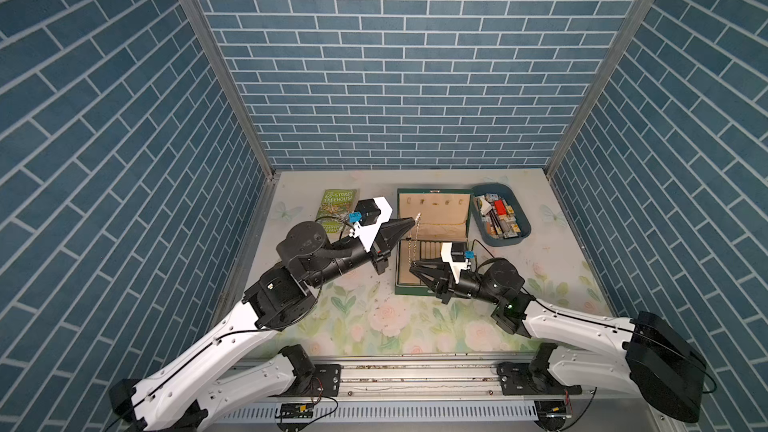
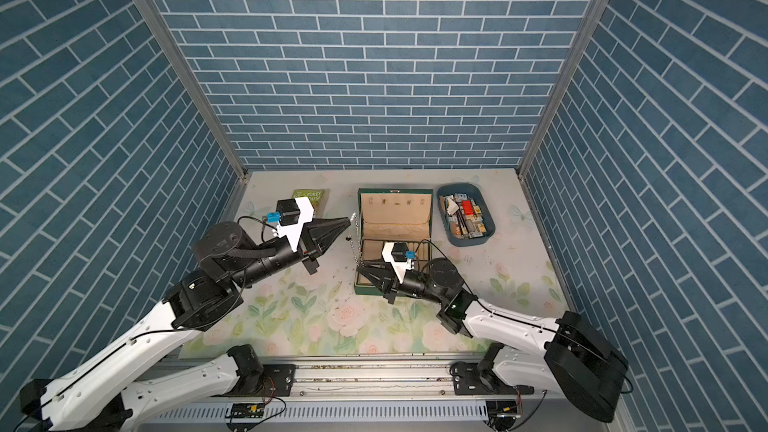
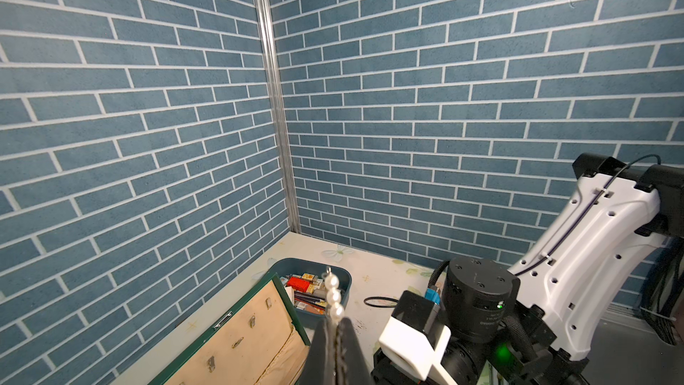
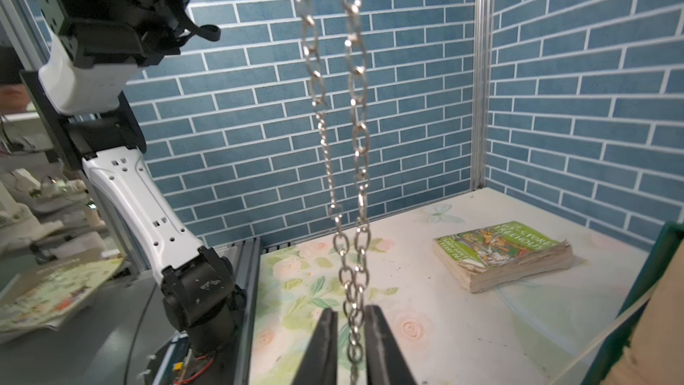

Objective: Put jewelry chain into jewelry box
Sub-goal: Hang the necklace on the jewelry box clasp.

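- Left pincer (image 1: 414,221) is clamping the chain (image 1: 412,243) by its top end, at centre frame.
- Right pincer (image 1: 411,268) is closing on its lower part just below.
- Chain is hanging doubled by the left edge of the open box (image 1: 405,290).

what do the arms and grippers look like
Left arm and right arm: white moulded shells, black joints, a black cable along each. The left gripper and right gripper have black fingers tapering to a wedge, behind a white bracket with a black camera and blue plug. A green light glows on the right arm.
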